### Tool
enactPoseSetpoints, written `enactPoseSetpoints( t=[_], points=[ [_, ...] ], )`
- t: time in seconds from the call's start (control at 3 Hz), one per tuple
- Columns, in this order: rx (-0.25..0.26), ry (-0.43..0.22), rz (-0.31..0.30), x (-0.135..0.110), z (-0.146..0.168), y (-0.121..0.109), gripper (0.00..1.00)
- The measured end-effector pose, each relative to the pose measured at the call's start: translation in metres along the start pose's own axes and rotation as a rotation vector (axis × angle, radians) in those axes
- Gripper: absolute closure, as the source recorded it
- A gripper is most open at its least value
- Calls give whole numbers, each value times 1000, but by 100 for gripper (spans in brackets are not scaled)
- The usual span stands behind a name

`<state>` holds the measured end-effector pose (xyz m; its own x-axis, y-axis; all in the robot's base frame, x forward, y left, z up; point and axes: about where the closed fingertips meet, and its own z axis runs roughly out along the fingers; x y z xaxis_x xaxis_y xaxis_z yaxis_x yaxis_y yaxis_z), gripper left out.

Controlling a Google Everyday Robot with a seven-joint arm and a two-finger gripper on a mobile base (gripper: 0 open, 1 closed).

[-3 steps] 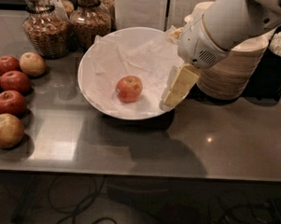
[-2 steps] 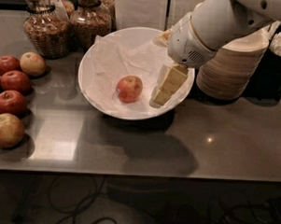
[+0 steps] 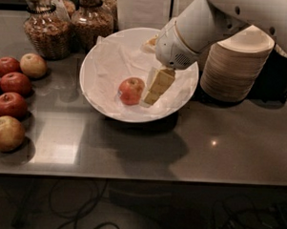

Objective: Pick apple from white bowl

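The apple point(image 3: 130, 90), small and red-orange, lies on crumpled white paper in the middle of the wide white bowl point(image 3: 96, 52) at the table's centre. My gripper point(image 3: 149, 98) reaches down from the upper right into the bowl. Its tip is right beside the apple's right side, close to the paper lining. I cannot tell whether it touches the apple. The white arm and wrist point(image 3: 177, 44) cover the bowl's far right rim.
Several darker red and pale apples point(image 3: 10, 103) lie along the left edge of the table. Two glass jars point(image 3: 44, 28) stand at the back left. A stack of beige paper bowls point(image 3: 234, 68) stands right of the white bowl. Cables lie below the table's front edge.
My gripper has moved left across the bowl, from its right rim to right beside the apple. The apple and bowl have not moved.
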<state>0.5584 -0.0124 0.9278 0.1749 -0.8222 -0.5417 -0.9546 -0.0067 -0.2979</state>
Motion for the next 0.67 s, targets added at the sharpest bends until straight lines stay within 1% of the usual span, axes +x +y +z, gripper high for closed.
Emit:
enactPoseSetpoints(
  t=[0.33,0.67],
  points=[
    [-15,-5,-8,10,19,-11,21],
    [-26,-9,-7,20,34,-24,18]
  ],
)
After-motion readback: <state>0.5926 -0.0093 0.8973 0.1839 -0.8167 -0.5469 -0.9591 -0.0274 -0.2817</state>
